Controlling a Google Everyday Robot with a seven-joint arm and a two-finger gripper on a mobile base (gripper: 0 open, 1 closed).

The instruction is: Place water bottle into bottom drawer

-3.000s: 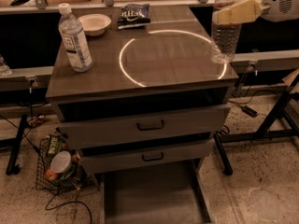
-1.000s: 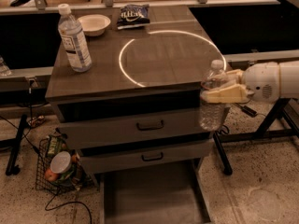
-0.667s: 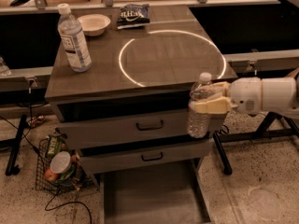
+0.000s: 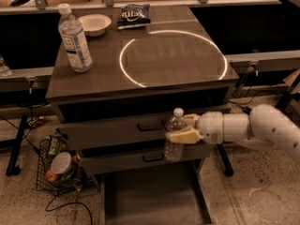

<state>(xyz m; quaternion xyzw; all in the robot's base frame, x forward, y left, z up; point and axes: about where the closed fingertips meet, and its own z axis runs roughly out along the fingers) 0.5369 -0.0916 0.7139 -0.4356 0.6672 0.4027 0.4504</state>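
Note:
The water bottle (image 4: 174,134) is a slim clear bottle with a white cap, held upright in front of the two upper drawers. My gripper (image 4: 183,132) is shut on the water bottle around its middle, with the white arm (image 4: 253,128) reaching in from the right. The bottom drawer (image 4: 152,196) is pulled out below, a wide shallow grey tray with a bare floor. The bottle hangs above the drawer's back part, a little right of its middle.
A fatter bottle with a white label (image 4: 75,39), a white bowl (image 4: 94,23) and a chip bag (image 4: 133,14) stand on the cabinet top (image 4: 168,60). A wire basket with cans (image 4: 58,165) sits on the floor at the left. A black table leg (image 4: 224,159) stands right of the cabinet.
My gripper has carried the water bottle down from beside the cabinet top and leftward, to in front of the upper drawers above the open bottom drawer.

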